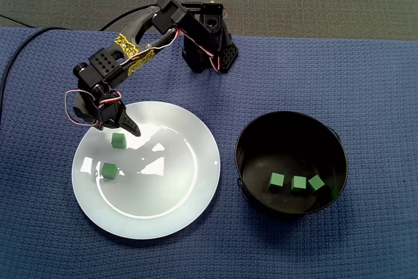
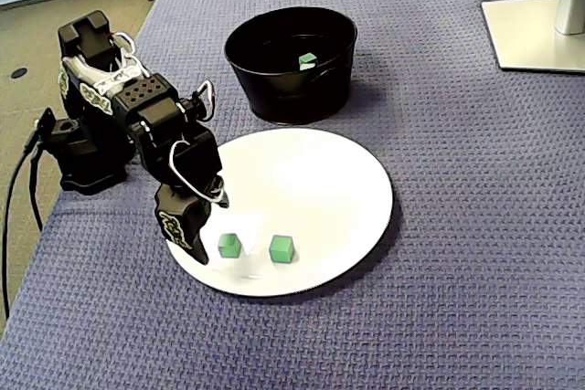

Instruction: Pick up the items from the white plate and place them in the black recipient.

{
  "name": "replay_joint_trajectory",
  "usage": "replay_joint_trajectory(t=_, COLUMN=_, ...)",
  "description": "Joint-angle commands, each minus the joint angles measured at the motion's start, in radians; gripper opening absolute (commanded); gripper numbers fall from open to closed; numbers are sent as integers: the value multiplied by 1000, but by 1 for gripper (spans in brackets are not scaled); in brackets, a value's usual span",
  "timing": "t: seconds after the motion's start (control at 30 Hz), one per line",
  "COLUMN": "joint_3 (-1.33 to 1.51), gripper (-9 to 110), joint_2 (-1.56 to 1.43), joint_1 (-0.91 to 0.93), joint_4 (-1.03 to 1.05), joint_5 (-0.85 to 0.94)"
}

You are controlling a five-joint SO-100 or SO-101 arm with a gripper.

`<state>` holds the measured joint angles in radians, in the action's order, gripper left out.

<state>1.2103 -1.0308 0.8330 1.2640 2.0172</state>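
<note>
Green cube [image 1: 117,140] sits on the plate [image 1: 166,184] just under the gripper [image 1: 121,130]; jaws look spread apart to grab it; then it goes in the bowl [image 1: 287,115].

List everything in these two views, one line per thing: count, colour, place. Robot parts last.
small green cubes on plate: two, green, left part of the plate in a fixed view
small green cubes in tub: three, green, tub floor
round white plate: one, white, on the cloth beside the tub
round black tub: one, black, on the cloth
blue woven cloth: one, blue, covering the table
flat monitor base: one, white, cloth corner
black robot arm: one, black, cloth's edge
gripper: one, black, open, over a plate cube
</note>
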Motion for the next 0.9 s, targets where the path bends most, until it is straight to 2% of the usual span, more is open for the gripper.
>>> replay_joint_trajectory(t=0.0, joint_3=40, gripper=33, joint_2=-14, joint_1=-25, joint_4=-61, joint_5=-21)
replay_joint_trajectory(t=0.23, joint_3=146, gripper=30, joint_2=-14, joint_1=-32, joint_4=-229, joint_5=-38)
replay_joint_trajectory(t=0.4, joint_3=169, gripper=27, joint_2=-12, joint_1=-35, joint_4=-255, joint_5=-41)
replay_joint_trajectory(t=0.6, joint_3=187, gripper=18, joint_2=-15, joint_1=-34, joint_4=-256, joint_5=-38)
replay_joint_trajectory(t=0.63, joint_3=192, gripper=11, joint_2=-17, joint_1=-34, joint_4=-256, joint_5=-38)
replay_joint_trajectory(t=0.73, joint_3=210, gripper=0, joint_2=-21, joint_1=-32, joint_4=-255, joint_5=-40)
replay_joint_trajectory(t=0.87, joint_3=233, gripper=0, joint_2=-35, joint_1=-29, joint_4=-247, joint_5=-43)
